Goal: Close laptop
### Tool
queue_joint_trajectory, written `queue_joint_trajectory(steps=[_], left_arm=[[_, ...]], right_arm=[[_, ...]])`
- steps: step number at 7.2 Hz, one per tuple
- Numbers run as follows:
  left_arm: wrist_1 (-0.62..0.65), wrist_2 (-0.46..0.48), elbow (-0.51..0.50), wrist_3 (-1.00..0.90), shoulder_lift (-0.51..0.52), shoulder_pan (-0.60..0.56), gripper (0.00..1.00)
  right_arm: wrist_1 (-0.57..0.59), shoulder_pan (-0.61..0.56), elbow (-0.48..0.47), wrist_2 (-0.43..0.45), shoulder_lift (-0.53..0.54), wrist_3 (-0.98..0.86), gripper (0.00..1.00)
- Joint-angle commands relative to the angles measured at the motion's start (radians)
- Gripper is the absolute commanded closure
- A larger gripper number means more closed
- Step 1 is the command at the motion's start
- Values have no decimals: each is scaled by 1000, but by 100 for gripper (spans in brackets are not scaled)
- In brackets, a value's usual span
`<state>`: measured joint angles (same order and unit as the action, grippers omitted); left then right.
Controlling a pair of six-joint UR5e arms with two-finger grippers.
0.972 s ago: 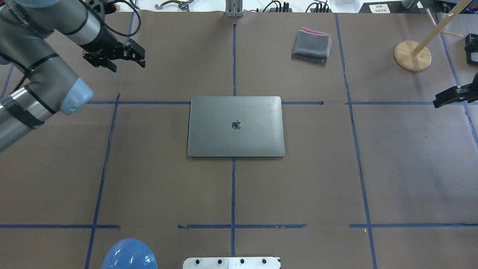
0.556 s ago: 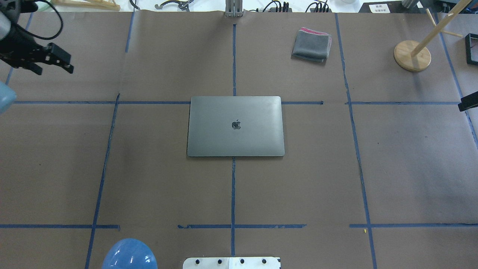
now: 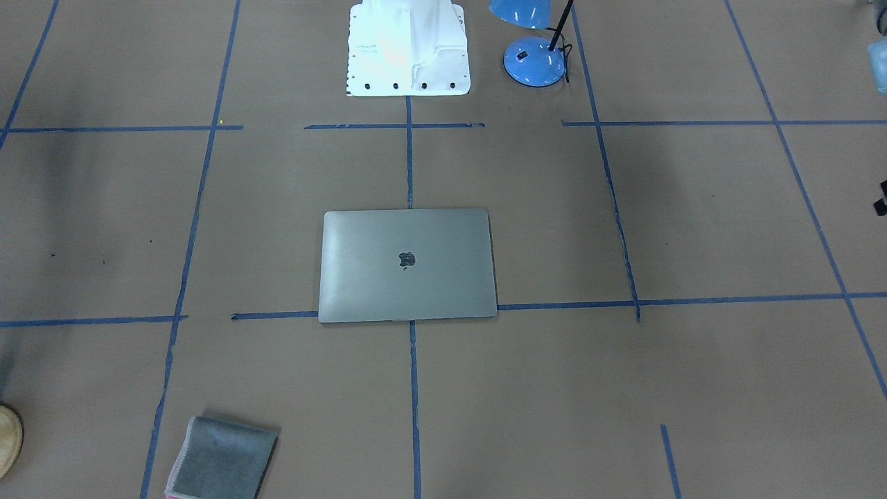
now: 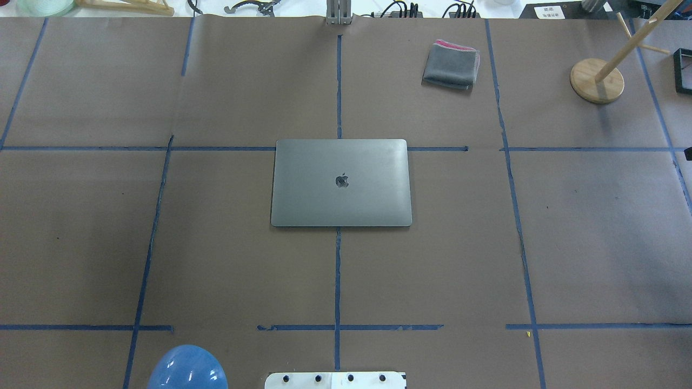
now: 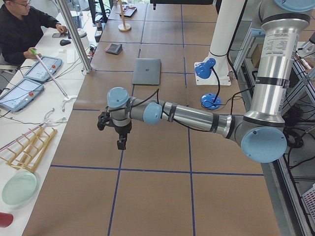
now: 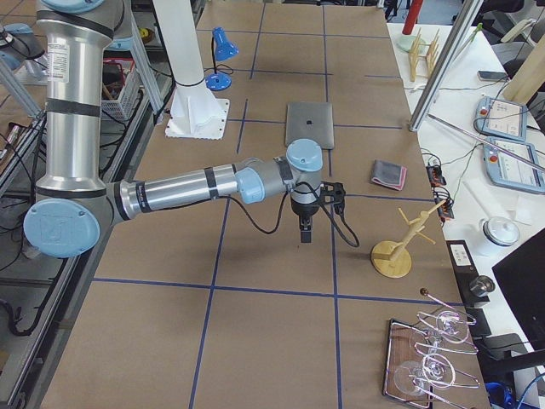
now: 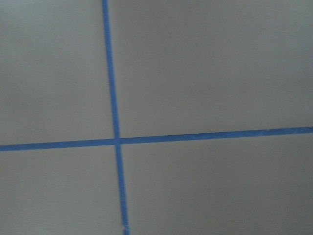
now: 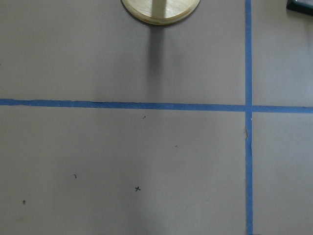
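The laptop lies shut and flat in the middle of the table, its grey lid with the dark logo facing up. It also shows in the front view and the side views. My left gripper hangs over bare table far to the laptop's left, pointing down. My right gripper hangs over bare table far to its right, near the wooden stand. I cannot tell whether either is open or shut. The left wrist view shows only table paper and blue tape; the right one also shows the wooden stand's base and the edge of a black object.
A folded grey cloth lies at the far right behind the laptop. A wooden stand is at the far right, with a black tray of glasses beyond it. A blue lamp stands beside the white robot base.
My left arm has swung left, out of the overhead view. My right gripper has drawn back to the right edge. The laptop has not moved and stays shut.
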<state>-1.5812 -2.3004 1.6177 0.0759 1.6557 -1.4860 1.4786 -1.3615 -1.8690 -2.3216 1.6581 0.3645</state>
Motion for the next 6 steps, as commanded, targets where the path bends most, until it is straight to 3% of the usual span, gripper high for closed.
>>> queue_joint_trajectory(steps=[1, 3, 5, 6], left_arm=[[24, -26, -80, -120, -14, -60, 0], [27, -34, -72, -120, -44, -62, 0], [29, -34, -67, -120, -62, -62, 0], [29, -34, -67, -119, -62, -62, 0]], right_arm=[[102, -97, 56, -114, -4, -205, 1], [239, -187, 68, -124, -4, -408, 1], [262, -238, 95, -119, 12, -412, 1], [247, -254, 155, -113, 29, -415, 1]])
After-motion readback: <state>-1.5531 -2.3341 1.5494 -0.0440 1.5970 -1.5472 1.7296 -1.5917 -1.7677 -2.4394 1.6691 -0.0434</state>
